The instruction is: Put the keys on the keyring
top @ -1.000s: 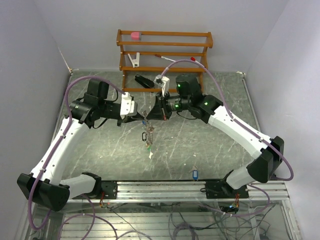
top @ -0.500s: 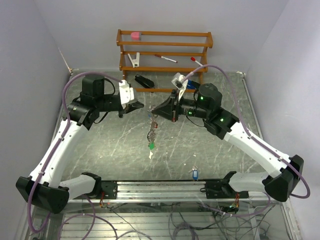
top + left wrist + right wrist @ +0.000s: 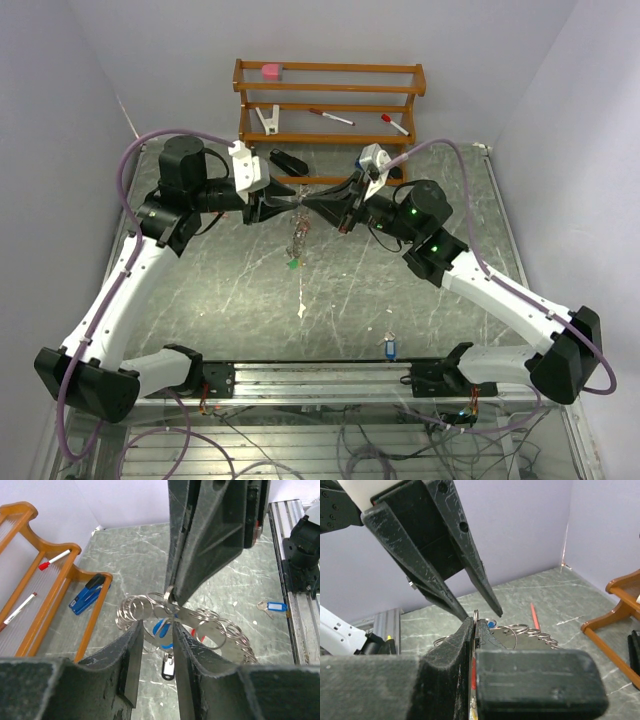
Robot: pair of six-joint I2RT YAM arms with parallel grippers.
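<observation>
Keyring (image 3: 296,235) pinched aloft, upper centre of frame.
Right hand (image 3: 474,625) clamps its thin wire; left hand (image 3: 157,630) stands half-spread just beside. Light, stiff, probably slippery: best gripped flat-on. Key (image 3: 389,349) lies on tabletop (image 3: 230,300), lower centre.

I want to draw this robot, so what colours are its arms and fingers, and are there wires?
The left arm and right arm are white tubes joined by chunky black joints. A thin purple cable loops along each. Tiny green lights glow on the right arm's joints. The fingers are black, long and pointed, with scratched sides.
</observation>
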